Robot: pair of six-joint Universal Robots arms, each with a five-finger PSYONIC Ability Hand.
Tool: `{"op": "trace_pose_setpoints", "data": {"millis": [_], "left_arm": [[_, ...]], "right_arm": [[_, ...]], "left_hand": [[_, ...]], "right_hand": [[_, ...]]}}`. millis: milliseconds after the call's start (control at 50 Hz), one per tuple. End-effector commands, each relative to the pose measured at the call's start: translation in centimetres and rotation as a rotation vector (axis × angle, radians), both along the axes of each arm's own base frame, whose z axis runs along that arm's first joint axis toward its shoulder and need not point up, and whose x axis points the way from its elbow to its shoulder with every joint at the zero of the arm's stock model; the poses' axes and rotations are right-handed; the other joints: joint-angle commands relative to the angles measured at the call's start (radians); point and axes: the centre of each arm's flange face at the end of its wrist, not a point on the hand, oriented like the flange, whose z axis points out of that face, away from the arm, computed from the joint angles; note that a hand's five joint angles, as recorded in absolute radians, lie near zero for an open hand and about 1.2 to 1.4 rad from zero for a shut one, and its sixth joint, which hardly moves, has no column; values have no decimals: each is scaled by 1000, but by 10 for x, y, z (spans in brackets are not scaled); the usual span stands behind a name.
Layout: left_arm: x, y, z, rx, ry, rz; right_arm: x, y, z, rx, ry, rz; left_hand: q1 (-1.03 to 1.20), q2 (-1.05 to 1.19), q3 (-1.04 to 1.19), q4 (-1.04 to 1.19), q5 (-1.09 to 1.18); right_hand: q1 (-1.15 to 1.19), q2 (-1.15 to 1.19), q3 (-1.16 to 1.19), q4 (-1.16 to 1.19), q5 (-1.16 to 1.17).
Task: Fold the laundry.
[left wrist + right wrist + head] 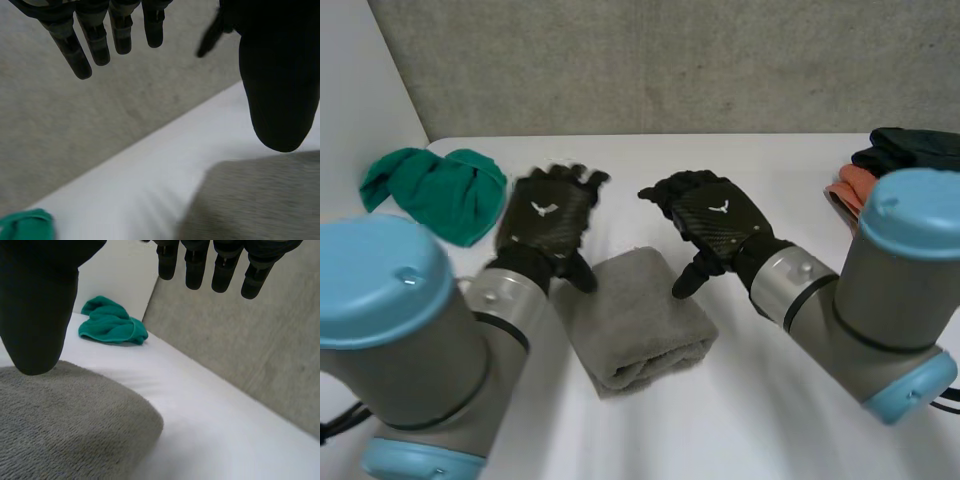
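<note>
A folded grey towel (pixel 635 320) lies on the white table (pixel 770 420) between my two arms. My left hand (pixel 545 212) hovers above the towel's far left corner, fingers straight and spread, holding nothing. My right hand (pixel 710 215) hovers above the towel's far right corner, also open and empty. In the left wrist view the grey towel (pixel 260 200) lies below my thumb (pixel 280 75), apart from it. In the right wrist view the grey towel (pixel 65 425) sits under my thumb (pixel 37 305), with the straight fingers (pixel 220 265) pointing past it.
A crumpled green cloth (pixel 440 190) lies at the table's far left, also seen as the green cloth (pixel 112 322) beyond the towel. At the far right edge sit a dark garment (pixel 910 148) and an orange cloth (pixel 850 185). A grey concrete wall (pixel 670 60) backs the table.
</note>
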Motion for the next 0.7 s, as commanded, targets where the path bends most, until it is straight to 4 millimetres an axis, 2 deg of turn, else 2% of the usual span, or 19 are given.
{"op": "trace_pose_setpoints", "data": {"millis": [20, 100, 120, 240, 300, 400, 460, 520, 640, 700], "left_arm": [[-16, 9, -37, 147, -37, 38], [-16, 11, -57, 196, -84, 59], [-16, 11, -68, 222, -114, 62], [-10, 8, -86, 262, -162, 78], [-2, 0, -91, 287, -187, 110], [6, -3, -89, 319, -214, 132], [7, -6, -79, 305, -197, 138], [9, -10, -52, 248, -144, 142], [7, -13, -2, 132, -67, 80], [5, -16, 13, 97, -39, 29]], "right_arm": [[8, -19, -23, 158, 124, 3], [15, -30, -42, 253, 193, 17], [16, -32, -45, 266, 201, 19], [19, -38, -72, 293, 326, 54], [20, -40, -77, 261, 374, 70], [17, -46, -68, 152, 434, 91], [16, -47, -52, 105, 424, 90], [17, -46, -36, 45, 403, 83], [15, -38, -25, -44, 371, 61], [6, -28, -15, -105, 349, 25]], "left_hand": [[24, 6, 3, 12, -1], [24, 6, 3, 11, -1], [24, 6, 3, 11, -1], [24, 6, 3, 11, -1], [24, 6, 3, 11, -1], [24, 6, 3, 12, -1], [24, 6, 3, 11, -1], [15, -3, -6, 3, -9], [12, -6, -9, 0, -12], [12, -6, -9, 0, -12]], "right_hand": [[-50, -38, -35, -37, -43], [-50, -38, -35, -37, -43], [-50, -38, -35, -37, -43], [-50, -38, -35, -37, -43], [-50, -38, -35, -37, -43], [-50, -38, -35, -37, -43], [-50, -38, -35, -37, -43], [-50, -38, -35, -37, -43], [-50, -38, -35, -37, -43], [-50, -38, -35, -37, -43]]}}
